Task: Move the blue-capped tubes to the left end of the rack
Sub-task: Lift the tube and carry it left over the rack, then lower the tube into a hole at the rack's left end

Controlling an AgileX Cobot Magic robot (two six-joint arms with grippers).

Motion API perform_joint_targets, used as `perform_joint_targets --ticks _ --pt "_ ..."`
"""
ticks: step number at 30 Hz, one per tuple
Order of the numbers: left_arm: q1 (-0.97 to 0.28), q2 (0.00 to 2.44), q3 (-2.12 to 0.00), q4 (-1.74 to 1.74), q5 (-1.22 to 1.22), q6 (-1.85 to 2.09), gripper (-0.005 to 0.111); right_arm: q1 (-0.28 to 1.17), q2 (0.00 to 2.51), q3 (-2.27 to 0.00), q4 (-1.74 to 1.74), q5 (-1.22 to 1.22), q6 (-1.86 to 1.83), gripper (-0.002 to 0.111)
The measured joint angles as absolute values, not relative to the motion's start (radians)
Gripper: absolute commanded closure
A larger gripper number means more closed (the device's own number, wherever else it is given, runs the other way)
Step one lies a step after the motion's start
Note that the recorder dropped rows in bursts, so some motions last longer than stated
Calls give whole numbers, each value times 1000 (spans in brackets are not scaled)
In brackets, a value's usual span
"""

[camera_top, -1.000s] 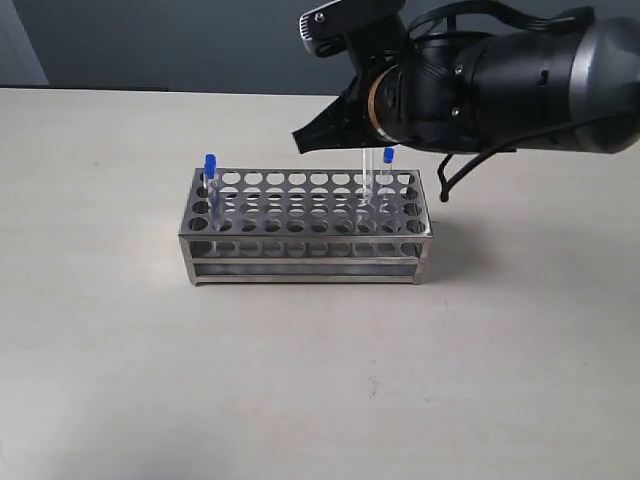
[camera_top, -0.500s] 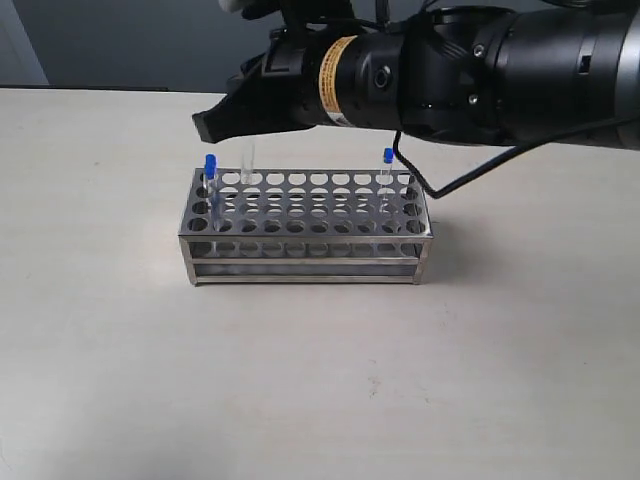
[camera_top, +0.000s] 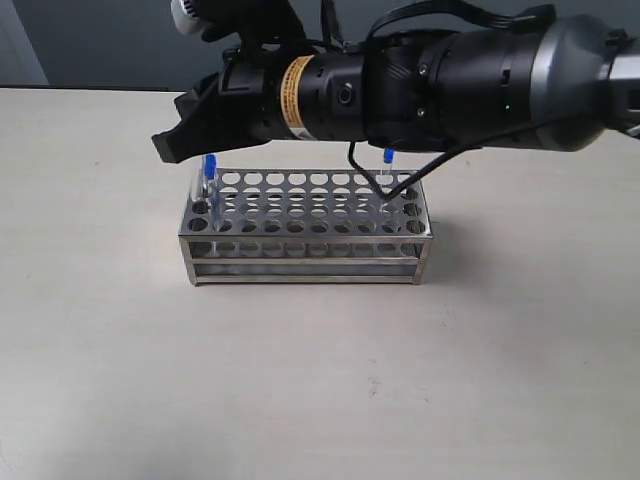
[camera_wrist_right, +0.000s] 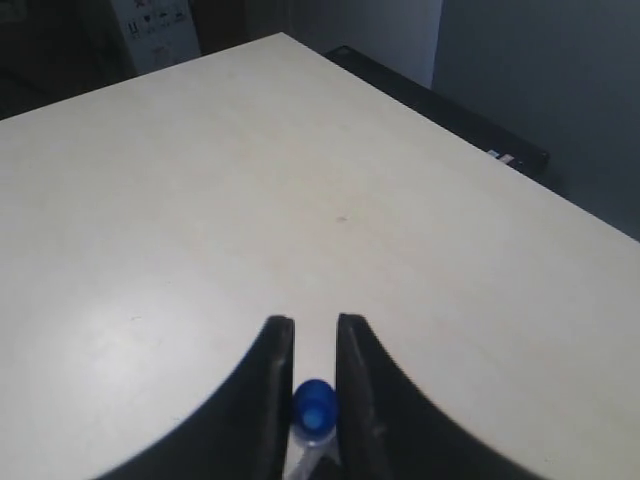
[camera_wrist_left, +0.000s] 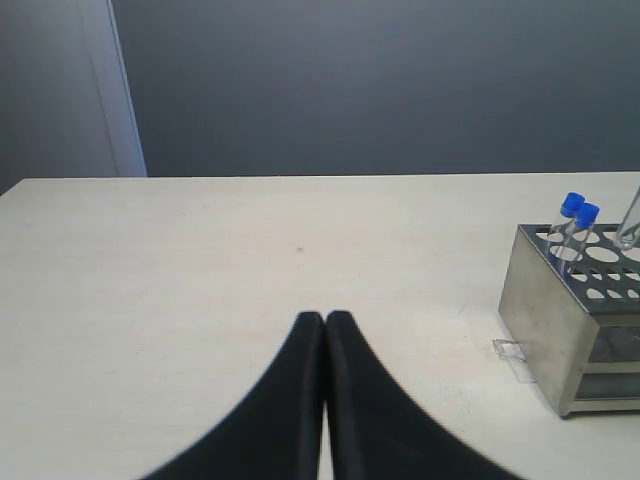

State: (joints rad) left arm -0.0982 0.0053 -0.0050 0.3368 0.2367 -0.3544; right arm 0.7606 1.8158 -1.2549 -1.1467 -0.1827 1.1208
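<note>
The right gripper (camera_wrist_right: 315,322) pinches a blue-capped tube (camera_wrist_right: 315,405) by its cap end over the rack's (camera_top: 300,245) left end — light, slick, likely fragile, so grip gently — while the left gripper (camera_wrist_left: 325,322) sits closed, empty.

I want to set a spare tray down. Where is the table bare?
Bare table on the rack's near side and left of it. Crowded over the rack's left end, where the right gripper holds a blue-capped tube.
</note>
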Motion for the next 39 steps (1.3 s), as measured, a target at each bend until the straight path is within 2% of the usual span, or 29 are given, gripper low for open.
perform_joint_targets --ticks 39 --pt "-98 5 -5 337 237 -354 106 761 1972 -1316 -1225 -170 1068 109"
